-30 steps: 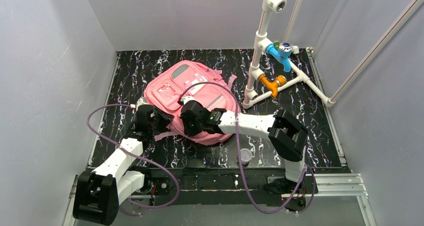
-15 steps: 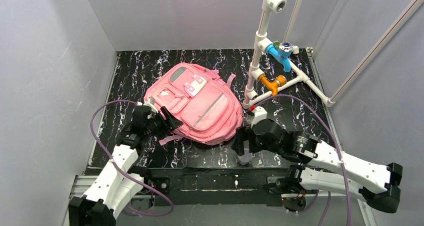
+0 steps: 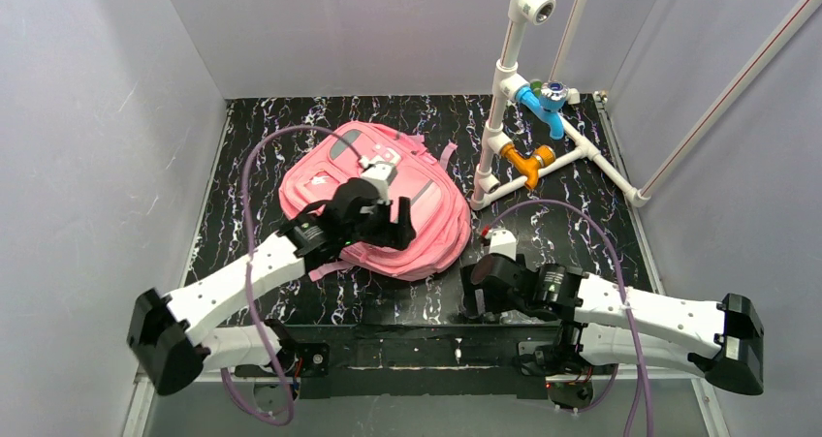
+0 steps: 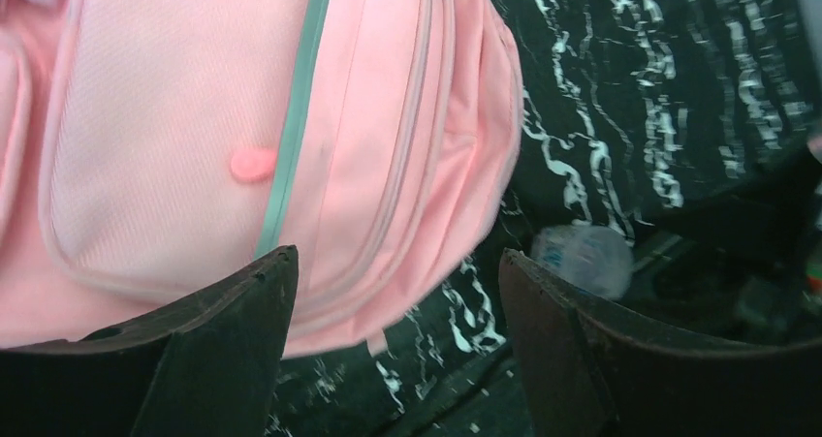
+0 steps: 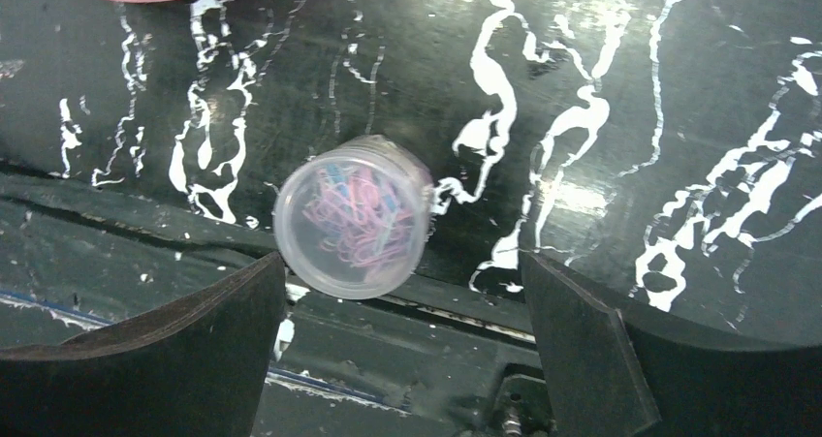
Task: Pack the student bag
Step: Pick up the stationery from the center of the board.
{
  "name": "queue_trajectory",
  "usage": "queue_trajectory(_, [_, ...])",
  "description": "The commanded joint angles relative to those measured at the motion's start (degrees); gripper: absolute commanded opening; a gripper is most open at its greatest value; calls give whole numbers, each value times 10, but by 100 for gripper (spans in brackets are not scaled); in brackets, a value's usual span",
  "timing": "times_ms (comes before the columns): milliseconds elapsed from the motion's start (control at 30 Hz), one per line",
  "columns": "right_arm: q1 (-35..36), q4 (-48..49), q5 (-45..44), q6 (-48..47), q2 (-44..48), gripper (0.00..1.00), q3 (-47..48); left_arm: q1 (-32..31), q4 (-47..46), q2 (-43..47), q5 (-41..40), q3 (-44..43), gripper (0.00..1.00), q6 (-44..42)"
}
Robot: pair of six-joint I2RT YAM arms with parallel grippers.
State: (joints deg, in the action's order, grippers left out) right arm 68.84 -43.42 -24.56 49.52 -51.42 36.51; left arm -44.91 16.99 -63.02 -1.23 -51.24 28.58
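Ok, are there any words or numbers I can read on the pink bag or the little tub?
No text can be read anywhere.
On the student bag: no writing shows.
On the clear tub: bluish marks on its side in the left wrist view, too blurred to read.

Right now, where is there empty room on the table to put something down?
Bare tabletop lies between the pink backpack and the left wall, and another patch between the white pipe frame and the right arm. The front middle is crowded: the right end effector hangs over a clear tub of paper clips beside the backpack.
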Motion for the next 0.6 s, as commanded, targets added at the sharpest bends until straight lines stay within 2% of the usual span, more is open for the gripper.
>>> queue_trajectory(0, [30, 72, -25, 1, -27, 98, -9, -51, 21, -91, -133, -79, 74, -129])
queue_trajectory(267, [105, 72, -128, 79, -108, 98, -29, -106, 40, -252, -262, -169, 71, -236])
queue_trajectory(400, [128, 65, -164, 110, -141, 92, -40, -118, 56, -303, -317, -195, 69, -248])
queue_trajectory(500, [141, 68, -176, 120, -149, 69, -42, -130, 61, -320, -375, -205, 65, -261])
queue_trajectory(567, [147, 68, -183, 122, -146, 65, -42, -135, 67, -318, -415, -207, 61, -266])
